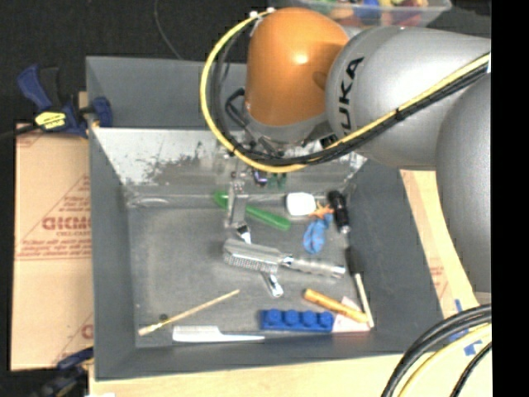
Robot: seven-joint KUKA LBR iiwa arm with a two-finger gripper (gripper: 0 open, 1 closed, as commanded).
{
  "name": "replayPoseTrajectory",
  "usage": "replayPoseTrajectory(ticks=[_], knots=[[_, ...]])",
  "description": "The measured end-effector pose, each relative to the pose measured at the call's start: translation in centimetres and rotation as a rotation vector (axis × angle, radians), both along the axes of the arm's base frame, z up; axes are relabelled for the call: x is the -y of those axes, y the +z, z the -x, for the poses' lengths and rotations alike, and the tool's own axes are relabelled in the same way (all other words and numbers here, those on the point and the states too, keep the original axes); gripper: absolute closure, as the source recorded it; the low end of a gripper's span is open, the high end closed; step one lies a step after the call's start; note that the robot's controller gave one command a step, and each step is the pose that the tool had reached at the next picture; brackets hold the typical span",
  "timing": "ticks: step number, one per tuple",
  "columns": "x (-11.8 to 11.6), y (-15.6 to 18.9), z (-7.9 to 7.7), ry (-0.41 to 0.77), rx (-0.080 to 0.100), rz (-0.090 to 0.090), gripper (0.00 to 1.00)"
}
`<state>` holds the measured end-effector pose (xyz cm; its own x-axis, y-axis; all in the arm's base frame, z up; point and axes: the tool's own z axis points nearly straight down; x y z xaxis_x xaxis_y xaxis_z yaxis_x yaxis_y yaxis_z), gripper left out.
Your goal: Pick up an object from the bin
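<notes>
Nearest, a blue studded block [297, 319] lies clear; mid-bin, a grey brush [260, 260] lies just before the tool [237, 228]; the tool, apart or together I cannot tell, hangs over a green pen [266, 217] near the far wall; risk judged: pen rolls away, or brush snags.
</notes>
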<state>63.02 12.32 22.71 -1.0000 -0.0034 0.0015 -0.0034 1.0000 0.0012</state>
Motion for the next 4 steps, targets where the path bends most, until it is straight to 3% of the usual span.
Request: replayPoseTrajectory(ticks=[1, 2, 3, 4], knots=[[0.1, 0.3, -0.1, -0.003, 0.006, -0.001, 0.00], [6.0, -13.2, 2.0, 0.032, 0.013, 0.000, 0.00], [7.9, -10.1, 7.5, 0.027, 0.023, -0.003, 0.00], [8.2, -12.6, 7.4, -0.080, 0.017, -0.003, 0.00]])
